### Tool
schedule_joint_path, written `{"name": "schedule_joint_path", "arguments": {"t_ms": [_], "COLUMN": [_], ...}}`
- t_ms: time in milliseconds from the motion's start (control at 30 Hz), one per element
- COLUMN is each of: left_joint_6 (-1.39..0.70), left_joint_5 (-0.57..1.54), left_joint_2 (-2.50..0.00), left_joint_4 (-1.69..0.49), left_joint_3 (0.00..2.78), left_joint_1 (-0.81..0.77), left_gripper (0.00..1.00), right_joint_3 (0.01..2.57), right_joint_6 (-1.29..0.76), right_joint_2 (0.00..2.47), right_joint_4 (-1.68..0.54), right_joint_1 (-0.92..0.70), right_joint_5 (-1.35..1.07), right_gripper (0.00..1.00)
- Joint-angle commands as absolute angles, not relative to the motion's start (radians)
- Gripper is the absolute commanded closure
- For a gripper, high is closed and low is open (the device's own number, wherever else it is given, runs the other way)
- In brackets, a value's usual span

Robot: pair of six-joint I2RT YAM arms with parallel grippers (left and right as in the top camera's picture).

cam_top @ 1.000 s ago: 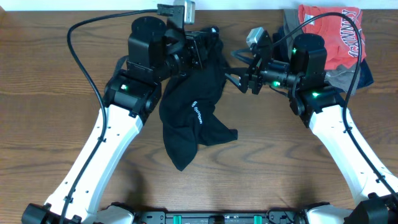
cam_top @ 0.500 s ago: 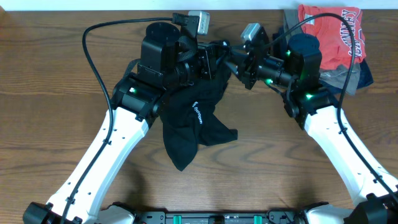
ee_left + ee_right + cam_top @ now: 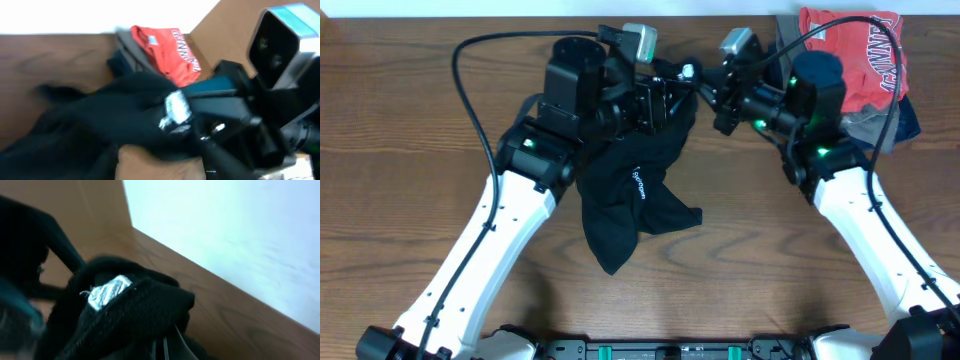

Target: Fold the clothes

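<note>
The clothes (image 3: 625, 190) are one black long-sleeved garment, limp and light. It will sag and bunch wherever it is not supported, and the knit should give the pads enough grip. It lies well to the left of the red shirt (image 3: 850, 55), with its top gathered up at the left tool (image 3: 665, 98) and the rest trailing toward the near edge in a crumpled tail. The left tool is opening at that gathered top. The right tool (image 3: 708, 88), between there and the red shirt, is up against the fabric by the white neck tag (image 3: 175, 107), and it is shut.

The collar by the tag and a shoulder seam seem the best holds — two spread points let it hang flat. The wooden tabletop (image 3: 400, 150) is smooth, bare and roomy left of the red shirt; a white wall (image 3: 225, 230) runs behind it.
</note>
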State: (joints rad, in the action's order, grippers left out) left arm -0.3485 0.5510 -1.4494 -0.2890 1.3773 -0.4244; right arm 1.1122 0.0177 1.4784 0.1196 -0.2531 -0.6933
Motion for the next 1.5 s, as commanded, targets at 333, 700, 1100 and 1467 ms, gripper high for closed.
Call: {"name": "schedule_joint_path", "arguments": {"t_ms": [333,700,1100,1467], "left_joint_6": [-0.120,-0.052,0.000,-0.028], "left_joint_5": [0.484,0.417,0.479,0.490], "left_joint_2": [-1.507,-1.642,-1.659,-1.657], "left_joint_4": [-0.432,-0.296,-0.289,-0.294], "left_joint_3": [1.403,1.403,1.403,1.403], "left_joint_1": [-0.137,-0.084,-0.022,0.001], "left_gripper": [0.36,0.35,0.35,0.35], "right_joint_3": [1.159,1.631,1.785,1.821], "right_joint_6": [0.119,0.344,0.375,0.270], "right_joint_2": [1.408,1.383,1.377,1.375], "right_joint_4": [-0.224,-0.855,-0.922,-0.632], "right_joint_1": [-0.137,-0.267,-0.437,-0.452], "right_joint_5": [-0.711,-0.711,-0.634,-0.516], "right_gripper": [0.99,0.99,0.99,0.99]}}
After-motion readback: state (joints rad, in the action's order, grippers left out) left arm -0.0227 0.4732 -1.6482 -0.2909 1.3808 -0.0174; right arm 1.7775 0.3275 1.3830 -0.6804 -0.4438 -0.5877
